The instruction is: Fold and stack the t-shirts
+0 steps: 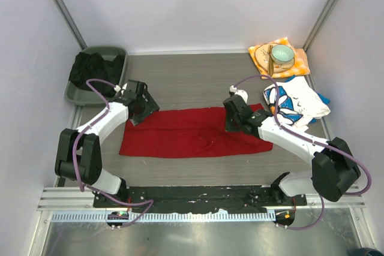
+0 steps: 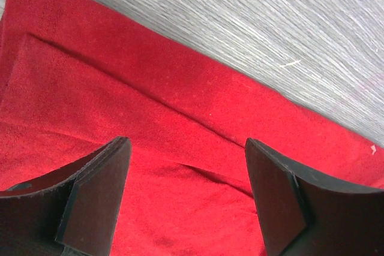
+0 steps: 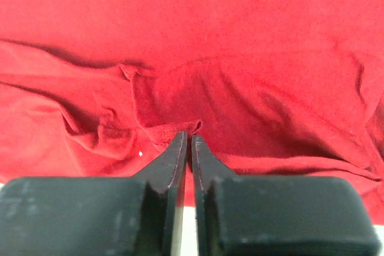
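Grey table (image 1: 180, 70), wood-grain top. The red t-shirt (image 1: 180, 133) lies across its middle as a long band; a lengthwise crease in the left wrist view suggests it is part-folded. The printed t-shirt (image 1: 297, 103) sits crumpled near the right edge, just beside the red one's end, probably next in line. The left gripper (image 2: 187, 145) hangs over the red tee's far left corner, jaws wide and holding nothing, likely placed to take that end. The right gripper (image 3: 190, 137) is closed, with a small pucker of red cloth pinched at its tips, presumably to lift the right end for the next fold.
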Controlling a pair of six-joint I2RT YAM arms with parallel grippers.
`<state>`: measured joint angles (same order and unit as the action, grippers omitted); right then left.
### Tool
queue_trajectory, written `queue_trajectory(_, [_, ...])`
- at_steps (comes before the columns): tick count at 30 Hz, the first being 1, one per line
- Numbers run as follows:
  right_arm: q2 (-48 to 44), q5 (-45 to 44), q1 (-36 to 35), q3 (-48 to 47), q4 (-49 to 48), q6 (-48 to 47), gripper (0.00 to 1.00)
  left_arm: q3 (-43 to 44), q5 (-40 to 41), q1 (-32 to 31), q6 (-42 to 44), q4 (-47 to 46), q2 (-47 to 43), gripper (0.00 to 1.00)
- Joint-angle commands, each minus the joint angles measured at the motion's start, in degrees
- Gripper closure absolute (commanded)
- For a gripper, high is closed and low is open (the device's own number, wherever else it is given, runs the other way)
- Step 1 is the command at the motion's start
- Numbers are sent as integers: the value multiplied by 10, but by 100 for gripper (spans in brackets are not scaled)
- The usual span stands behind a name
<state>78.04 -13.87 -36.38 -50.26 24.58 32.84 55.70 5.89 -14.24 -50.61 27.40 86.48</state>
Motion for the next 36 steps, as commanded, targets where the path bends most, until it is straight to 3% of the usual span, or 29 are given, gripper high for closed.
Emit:
queue_trajectory(1, [-35,-6,-29,33,52,-15,83,-5,-5,-4,-5,-22,-28,19])
queue_trajectory(5, [-68,0,-52,53,75,-15,50,-8,-5,-7,-7,-23,-34,19])
queue_trajectory(6, [-74,-9,-53,53,85,-9,35,-9,-5,-7,-8,-23,-35,19])
queue_trajectory(9, [-96,-60,-53,45,89,-1,13,-9,-6,-11,-9,-23,-34,19])
queue_trajectory(11, [-94,-82,-53,33,74,-1,7,-8,-6,-13,-10,-24,-32,19])
queue_trajectory(18, [15,-147,-39,-45,39,12,7,-5,-7,-21,-8,-22,-34,19])
queue_trajectory(24, [126,-76,54,-83,-32,42,7,6,-4,-23,-2,-15,-26,19])
queue_trajectory(30, [199,-47,79,-114,-84,47,7,0,-2,-23,2,-16,-17,19])
queue_trajectory(36, [215,1,79,-129,-97,44,8,-12,-2,-23,5,-27,-4,19])
